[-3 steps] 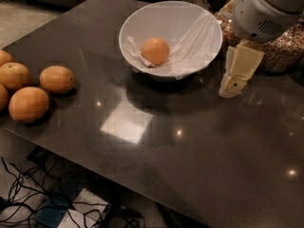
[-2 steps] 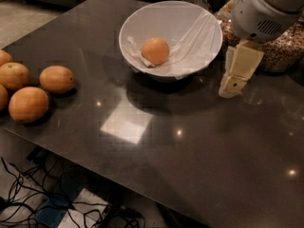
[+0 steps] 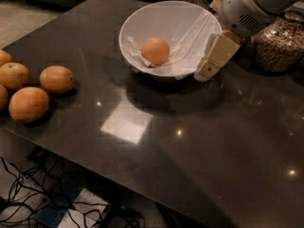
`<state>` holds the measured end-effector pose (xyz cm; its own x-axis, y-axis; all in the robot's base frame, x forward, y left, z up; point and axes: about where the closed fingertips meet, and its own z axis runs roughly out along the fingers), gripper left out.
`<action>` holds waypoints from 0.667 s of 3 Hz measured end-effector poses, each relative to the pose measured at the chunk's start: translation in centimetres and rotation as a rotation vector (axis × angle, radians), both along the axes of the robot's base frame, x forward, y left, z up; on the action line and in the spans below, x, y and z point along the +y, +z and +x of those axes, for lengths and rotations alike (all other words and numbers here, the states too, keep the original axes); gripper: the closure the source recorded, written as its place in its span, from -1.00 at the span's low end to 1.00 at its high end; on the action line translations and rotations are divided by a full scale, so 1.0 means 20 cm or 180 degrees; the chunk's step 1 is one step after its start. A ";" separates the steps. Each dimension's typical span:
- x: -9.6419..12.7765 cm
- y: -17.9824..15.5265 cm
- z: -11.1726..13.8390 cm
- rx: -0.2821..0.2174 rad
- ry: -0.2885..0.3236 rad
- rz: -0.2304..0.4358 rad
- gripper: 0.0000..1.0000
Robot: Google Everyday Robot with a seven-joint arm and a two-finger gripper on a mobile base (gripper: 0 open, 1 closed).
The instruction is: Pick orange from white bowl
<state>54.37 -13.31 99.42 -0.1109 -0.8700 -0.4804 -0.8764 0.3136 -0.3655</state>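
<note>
Round, smooth light-orange fruit point(image 3: 155, 51) sits inside the wide, deep white bowl point(image 3: 142, 23), on its crumpled white paper lining, approx. centre. Robot's cream-coloured hand point(image 3: 209, 69) is outside the bowl, just beside its right rim, angled down-left, tip well above the dark glossy tabletop point(image 3: 213, 141). Clenched or released: released. Several deeper-orange fruits point(image 3: 57, 79) lie at the tabletop's left edge, close together. Glass jar of grains point(image 3: 278, 44) stands at far right.

looks like a kitchen-style setup: a dark glossy table point(image 3: 213, 141) with loose oranges point(image 3: 57, 79) at its left edge, a paper-lined white bowl point(image 3: 142, 18), and a glass jar of grains point(image 3: 278, 46) at the back. tangled cables point(image 3: 28, 194) on the floor beneath hint at a test space. the gripper point(image 3: 216, 56) hangs just beside the bowl's right rim.
</note>
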 end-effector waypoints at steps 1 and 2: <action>0.09 0.03 0.11 -0.0103 -0.0023 0.0258 -1.00; 0.15 0.04 0.17 -0.0155 -0.0019 0.0374 -1.00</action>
